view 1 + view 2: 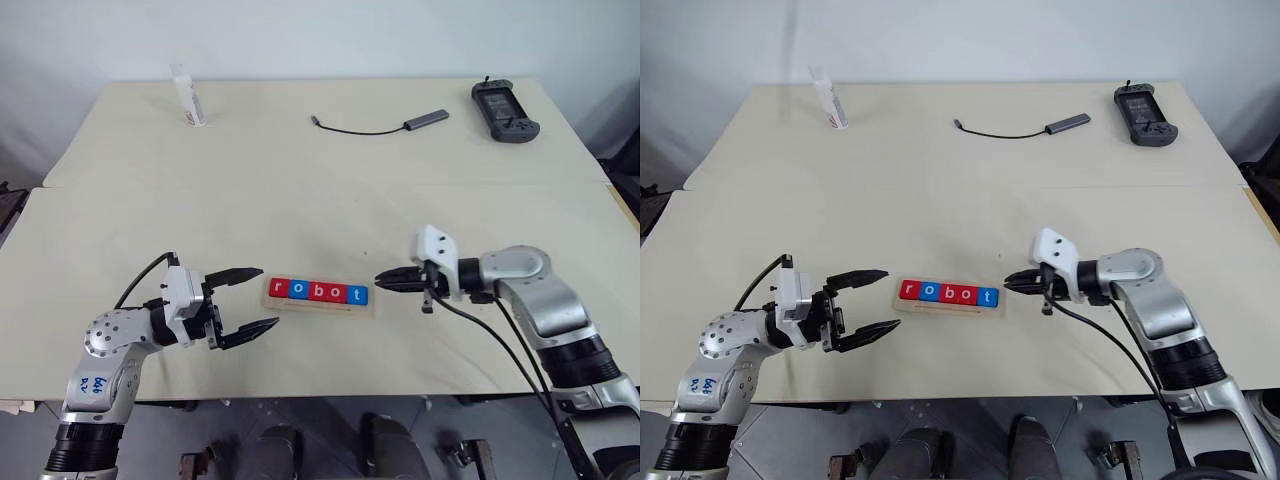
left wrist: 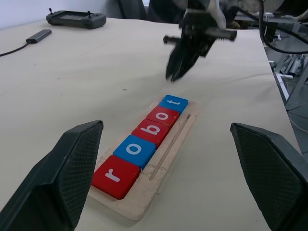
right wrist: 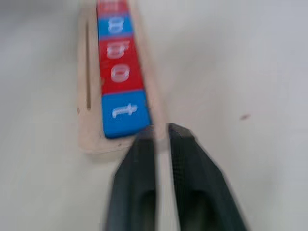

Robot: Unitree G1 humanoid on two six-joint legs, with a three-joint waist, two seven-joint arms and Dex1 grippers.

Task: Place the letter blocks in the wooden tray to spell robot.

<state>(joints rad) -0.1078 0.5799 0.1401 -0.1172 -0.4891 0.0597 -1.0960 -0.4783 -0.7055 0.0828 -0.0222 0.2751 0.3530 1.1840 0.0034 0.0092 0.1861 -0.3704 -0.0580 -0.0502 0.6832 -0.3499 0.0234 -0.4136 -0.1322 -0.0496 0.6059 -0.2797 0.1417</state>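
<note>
Five letter blocks [image 1: 317, 291] lie in a row in the wooden tray [image 1: 320, 308], coloured red, blue, red, red, blue and reading r, o, b, o, t from left to right. The tray's groove [image 2: 171, 147] runs bare alongside them. My left gripper [image 1: 268, 297] hovers just off the tray's left end, level, open wide and holding nothing. My right gripper [image 1: 381, 281] sits just past the tray's right end, pointing at the blue t block [image 3: 124, 111]. Its fingers [image 3: 185, 159] are parted by a narrow gap with nothing between them, clear of the block.
At the far side of the table stand a white tube [image 1: 188, 100], a grey adapter [image 1: 425, 119] on a black cable, and a black handheld controller [image 1: 505, 112]. A seam [image 1: 330, 186] crosses the table between them and the tray. The table's front edge is close behind both arms.
</note>
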